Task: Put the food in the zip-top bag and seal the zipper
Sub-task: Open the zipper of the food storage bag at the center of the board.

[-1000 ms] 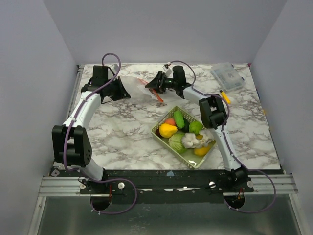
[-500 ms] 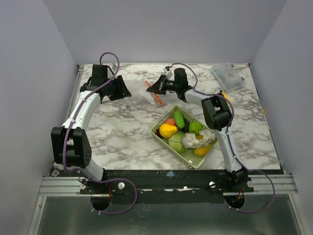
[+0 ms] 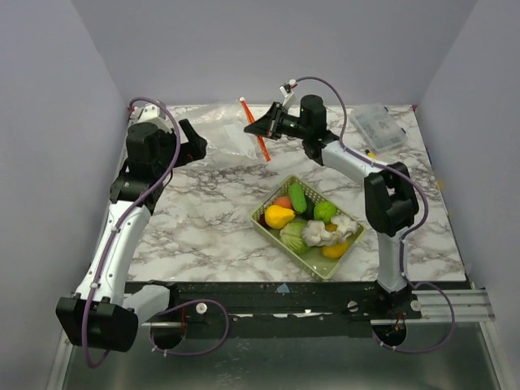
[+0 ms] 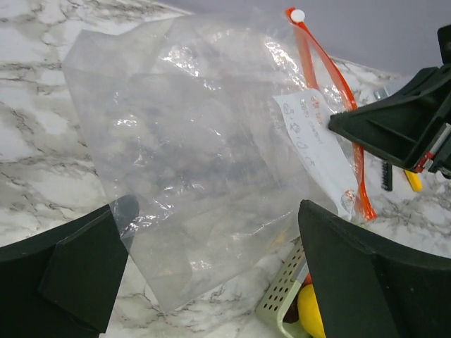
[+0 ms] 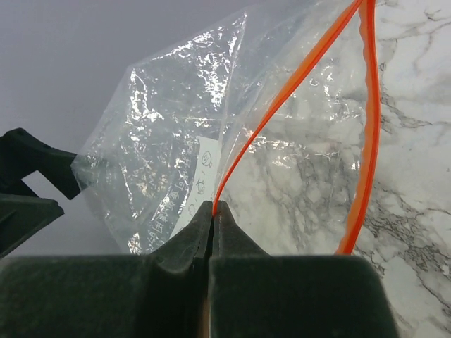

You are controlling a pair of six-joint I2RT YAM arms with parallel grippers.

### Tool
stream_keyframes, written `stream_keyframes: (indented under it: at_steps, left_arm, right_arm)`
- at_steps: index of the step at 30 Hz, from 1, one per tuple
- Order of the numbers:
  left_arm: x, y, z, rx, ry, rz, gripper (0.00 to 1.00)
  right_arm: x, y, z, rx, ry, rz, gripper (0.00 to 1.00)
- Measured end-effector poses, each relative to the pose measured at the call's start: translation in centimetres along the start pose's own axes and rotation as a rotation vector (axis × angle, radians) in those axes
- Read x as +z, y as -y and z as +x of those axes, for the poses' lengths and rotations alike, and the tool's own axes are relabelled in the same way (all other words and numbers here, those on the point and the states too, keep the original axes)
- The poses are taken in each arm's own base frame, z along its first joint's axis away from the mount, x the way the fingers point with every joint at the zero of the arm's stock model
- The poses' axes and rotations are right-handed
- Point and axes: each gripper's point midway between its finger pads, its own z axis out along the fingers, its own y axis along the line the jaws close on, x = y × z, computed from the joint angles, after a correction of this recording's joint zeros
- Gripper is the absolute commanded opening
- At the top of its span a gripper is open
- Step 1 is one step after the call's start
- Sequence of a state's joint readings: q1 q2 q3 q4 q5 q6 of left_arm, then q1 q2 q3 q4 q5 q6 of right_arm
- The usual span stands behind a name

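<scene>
Zip-top bag [image 3: 213, 122] is held up at the far side of the worktop [image 3: 203, 219], left of centre, its clear film spread out and crumpled and reaching toward the left arm. Its mouth faces right, and the wrist view shows the two sides of the orange-red zipper [image 5: 366, 127] parted, so the bag is unsealed. A small white slider sits at the far end of the strip and a white printed label shows on the film. The right gripper [image 5: 213, 211] is closed tight, pinching one side of the zipper between its fingertips; the other side curves away freely. The left gripper [image 3: 193, 142] stands wide open with nothing in it, facing the bag from the left; the near edge of the film lies close to one of its fingers [image 4: 77, 267], though I cannot tell whether they touch. The food [image 3: 305, 215], a mix of yellow, green, red and white toy pieces, lies heaped in a pale green mesh basket [image 3: 284, 248] nearer the arms and right of centre, well apart from the bag. A clear lidded box [image 3: 378, 126] sits at the far right corner.
</scene>
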State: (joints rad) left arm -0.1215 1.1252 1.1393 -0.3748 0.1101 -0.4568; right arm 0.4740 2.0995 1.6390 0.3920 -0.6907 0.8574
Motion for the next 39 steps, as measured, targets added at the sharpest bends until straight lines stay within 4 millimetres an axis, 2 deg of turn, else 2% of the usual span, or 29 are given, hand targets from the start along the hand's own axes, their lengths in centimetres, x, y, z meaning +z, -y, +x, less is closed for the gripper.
stream_keyframes:
  at_steps: [3,8,11,15,17,18,19,21,25,27,31,33,39]
  left_arm:
    - [-0.7,-0.4,-0.5,-0.002,0.059,-0.033,0.99]
    - [-0.8,-2.3,0.4,-0.068,0.059,-0.135,0.99]
    - [-1.7,-3.4,1.0,-0.122,0.062,-0.187,0.98]
    - [-3.7,-2.8,0.0,-0.167,0.096,-0.17,0.93]
    - [-4.3,-1.2,-1.5,-0.173,0.106,-0.108,0.93]
    - [-4.3,-0.6,-1.6,-0.174,0.098,-0.084,0.92]
    - [-4.4,0.8,-3.0,-0.17,0.103,-0.03,0.91]
    - [-4.3,2.6,-3.8,-0.161,0.081,0.046,0.89]
    - [-2.4,5.2,-4.6,-0.112,-0.01,0.141,0.84]
    - [-1.4,5.4,-3.9,-0.093,-0.052,0.147,0.81]
    - [-0.2,5.2,-0.5,-0.04,-0.151,0.126,0.72]
    - [-0.1,5.1,0.6,0.009,-0.169,0.095,0.7]
    - [0.0,4.5,1.7,0.132,-0.168,0.002,0.63]
  right_arm:
    - [-0.8,-0.4,-0.2,-0.02,0.019,0.029,0.0]
    - [-1.5,-1.4,-1.3,-0.063,0.052,0.06,0.01]
    - [-1.9,-2.1,-2.0,-0.105,0.055,0.07,0.0]
    - [-2.0,-3.0,-2.0,-0.169,0.046,0.064,0.01]
    - [-1.6,-3.3,-1.1,-0.199,0.024,0.066,0.01]
    - [-1.2,-3.6,-0.3,-0.219,0.009,0.065,0.0]
    - [-0.7,-3.8,0.6,-0.235,-0.007,0.062,0.0]
    - [0.0,-4.4,2.6,-0.264,-0.036,0.059,0.0]
    - [0.9,-5.0,7.4,-0.296,-0.108,0.057,0.01]
    - [1.3,-5.1,9.3,-0.305,-0.136,0.058,0.01]
    - [1.5,-5.0,11.8,-0.318,-0.159,0.09,0.0]
    - [1.6,-5.1,12.4,-0.33,-0.147,0.117,0.0]
    - [1.5,-6.1,12.8,-0.39,-0.061,0.201,0.0]
